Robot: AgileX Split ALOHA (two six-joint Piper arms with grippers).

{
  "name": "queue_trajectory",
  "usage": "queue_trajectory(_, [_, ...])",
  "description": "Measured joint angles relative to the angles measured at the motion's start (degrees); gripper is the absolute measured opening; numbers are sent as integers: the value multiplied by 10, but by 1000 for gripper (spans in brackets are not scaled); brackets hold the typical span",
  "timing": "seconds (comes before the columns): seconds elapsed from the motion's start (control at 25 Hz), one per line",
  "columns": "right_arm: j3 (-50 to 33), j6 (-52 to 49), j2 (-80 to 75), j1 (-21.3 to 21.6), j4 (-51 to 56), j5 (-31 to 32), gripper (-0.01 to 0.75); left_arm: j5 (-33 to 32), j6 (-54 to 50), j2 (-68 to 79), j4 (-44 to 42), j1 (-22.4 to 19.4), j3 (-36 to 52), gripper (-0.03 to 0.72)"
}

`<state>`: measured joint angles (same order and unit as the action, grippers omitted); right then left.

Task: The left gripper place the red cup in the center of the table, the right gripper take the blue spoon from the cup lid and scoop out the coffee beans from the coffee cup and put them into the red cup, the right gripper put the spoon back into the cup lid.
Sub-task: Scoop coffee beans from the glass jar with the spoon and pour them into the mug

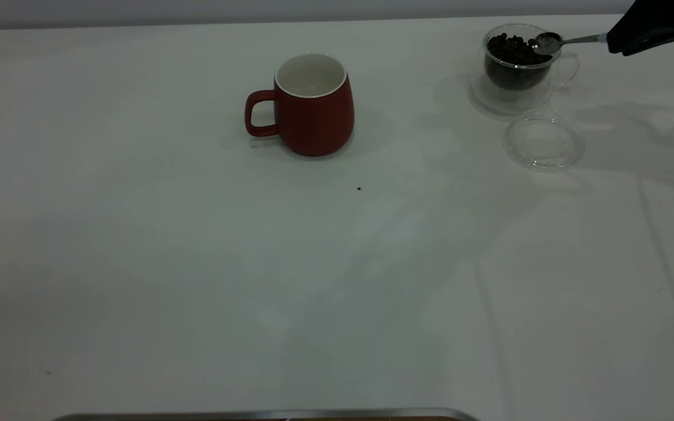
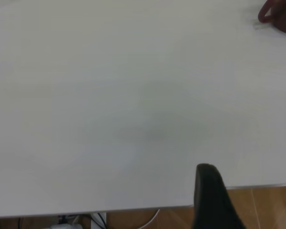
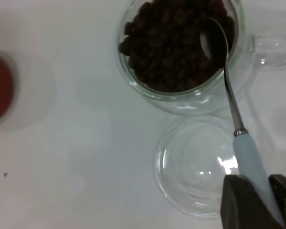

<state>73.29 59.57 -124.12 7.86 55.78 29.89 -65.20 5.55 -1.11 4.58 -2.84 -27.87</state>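
Observation:
The red cup (image 1: 313,105) stands upright near the table's middle, white inside with nothing in it, handle to the left. The glass coffee cup (image 1: 515,64) with dark coffee beans (image 3: 176,43) stands at the back right. My right gripper (image 3: 262,200) is shut on the pale blue handle of the spoon (image 3: 250,157); its metal bowl (image 1: 547,42) sits over the beans at the cup's rim. The clear cup lid (image 1: 543,140) lies in front of the coffee cup with nothing in it. My left gripper is out of the exterior view; one dark finger (image 2: 212,195) shows over the table's edge.
A small dark speck (image 1: 359,188) lies on the white table in front of the red cup. A metal edge (image 1: 267,415) runs along the near side of the table. The red cup's edge shows far off in the left wrist view (image 2: 281,14).

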Motion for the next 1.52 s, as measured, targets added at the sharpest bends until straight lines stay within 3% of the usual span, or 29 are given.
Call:
queue_trajectory(0.88, [39,-34,-45,-11,-7,56,110,0,-1,0,0,0,0,476])
queue_trajectory(1.52, [40,-134,-57,-8,6,98,110,0,1,0,0,0,0,476])
